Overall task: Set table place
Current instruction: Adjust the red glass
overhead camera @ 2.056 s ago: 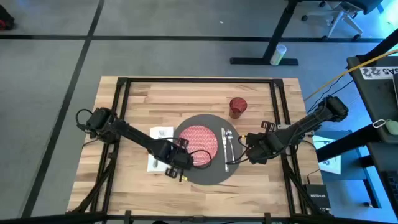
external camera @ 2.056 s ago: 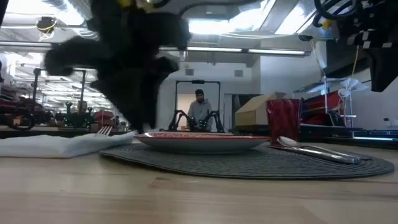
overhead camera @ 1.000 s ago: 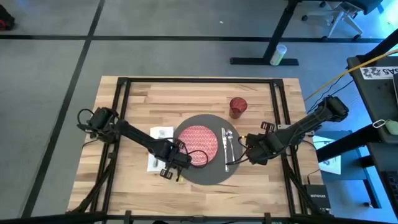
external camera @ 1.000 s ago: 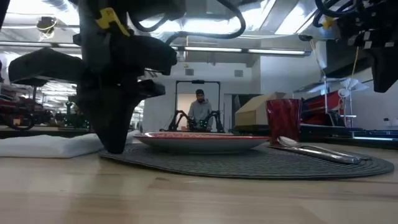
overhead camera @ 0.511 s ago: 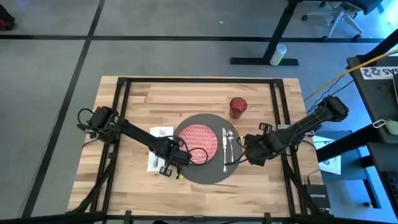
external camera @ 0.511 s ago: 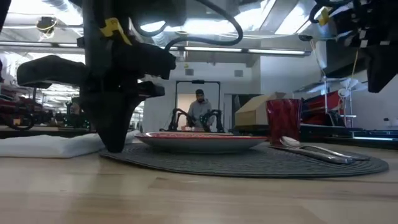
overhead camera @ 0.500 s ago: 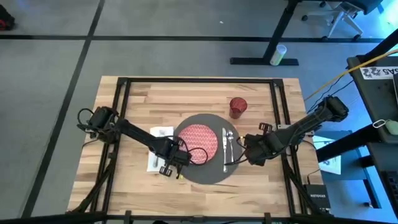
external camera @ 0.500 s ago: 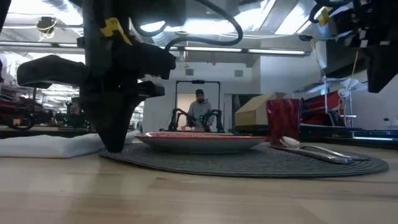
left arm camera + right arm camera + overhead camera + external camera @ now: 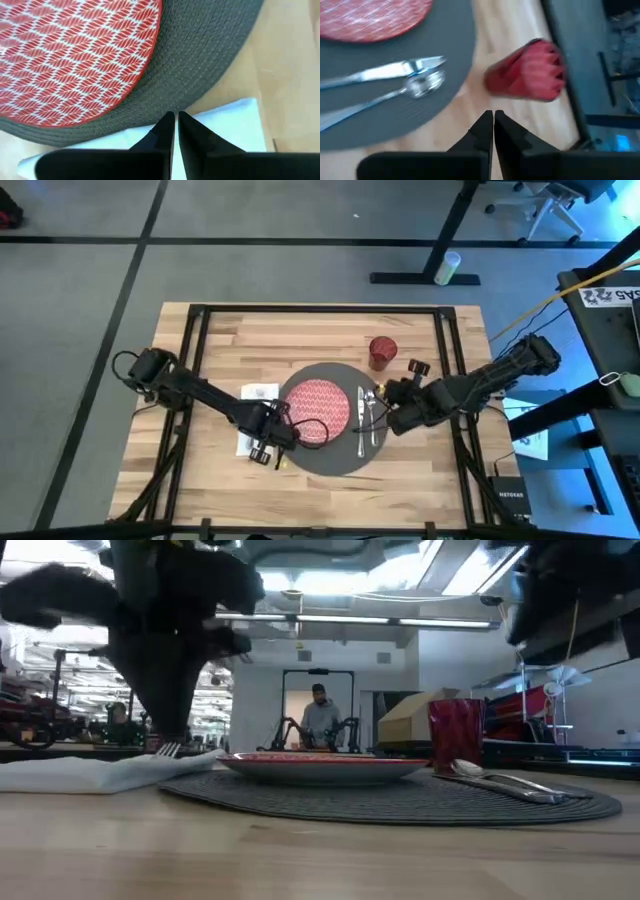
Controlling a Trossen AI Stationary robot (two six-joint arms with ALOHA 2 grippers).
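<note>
Both claws are clenched empty and have lifted: left claw [image 9: 266,448] off the napkin [image 9: 256,394], right claw [image 9: 384,412] from beside the spoon; plate [image 9: 319,408] centres the mat [image 9: 338,455] on the surface [image 9: 300,340], setting looks complete

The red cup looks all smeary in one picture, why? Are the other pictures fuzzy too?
In the right wrist view the red cup and the spoon are streaked with motion blur. In the low view both dark arms are smeared, yet the cup is sharp. The left wrist view shows the plate crisply.
</note>
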